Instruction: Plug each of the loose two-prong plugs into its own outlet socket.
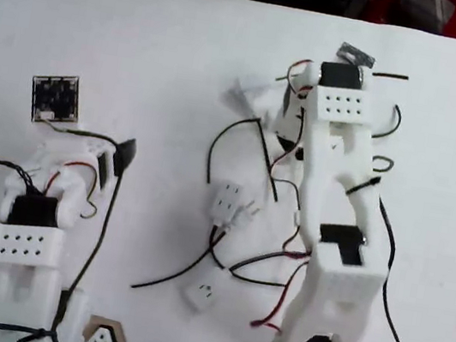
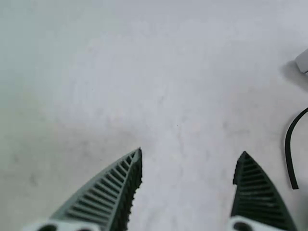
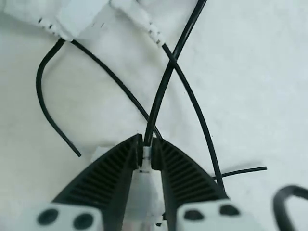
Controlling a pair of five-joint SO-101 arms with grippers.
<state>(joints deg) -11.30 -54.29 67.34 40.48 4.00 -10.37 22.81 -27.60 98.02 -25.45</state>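
My right gripper is shut on a small white two-prong plug whose black cable runs out past the fingertips. Beyond it lie a white socket block and another white plug with its own cable. In the high view the right arm stretches up the table and its gripper sits partly under it. A white outlet socket lies mid-table and a second white piece nearer the front. My left gripper is open over bare table, also seen at the left.
Loose black cables and red wires criss-cross the middle of the table. A small black square board lies at the far left. Another white piece sits near the back. A black cable end lies beside the left gripper.
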